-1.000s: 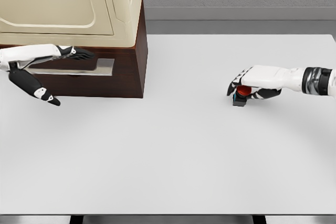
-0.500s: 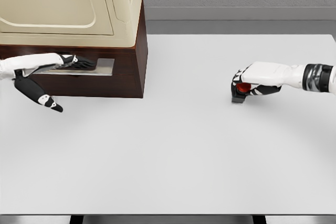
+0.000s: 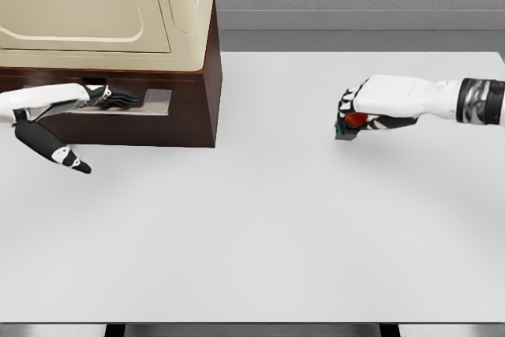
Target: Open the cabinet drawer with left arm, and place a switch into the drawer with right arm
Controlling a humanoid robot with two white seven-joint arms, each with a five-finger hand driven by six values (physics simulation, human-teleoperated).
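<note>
**Switch in hand, drawer yet to be drawn**

The robot's right hand [image 3: 359,114] curls its fingers around a small black block-shaped switch with a red button [image 3: 349,125], gripping it from above. The switch sits tilted in the grasp over the white tabletop [image 3: 260,226], well apart from the cabinet; whether it rests on the surface or hangs just clear of it cannot be told from this angle.

The left hand [image 3: 95,99] reaches flat, fingers extended together, onto the silver metal handle plate [image 3: 154,102] on the dark brown wooden cabinet's drawer front [image 3: 138,125], thumb hanging free below. The drawer looks shut or barely moved.

The switch reads as light, rigid and compact, unlikely to deform or break under a firm pinch. Its smooth plastic faces could slip, so the flat black sides are the safer hold, not the rounded button.

By count: one switch, one drawer, one handle plate, one cream-coloured appliance [image 3: 102,9] atop the cabinet, two hands.
</note>
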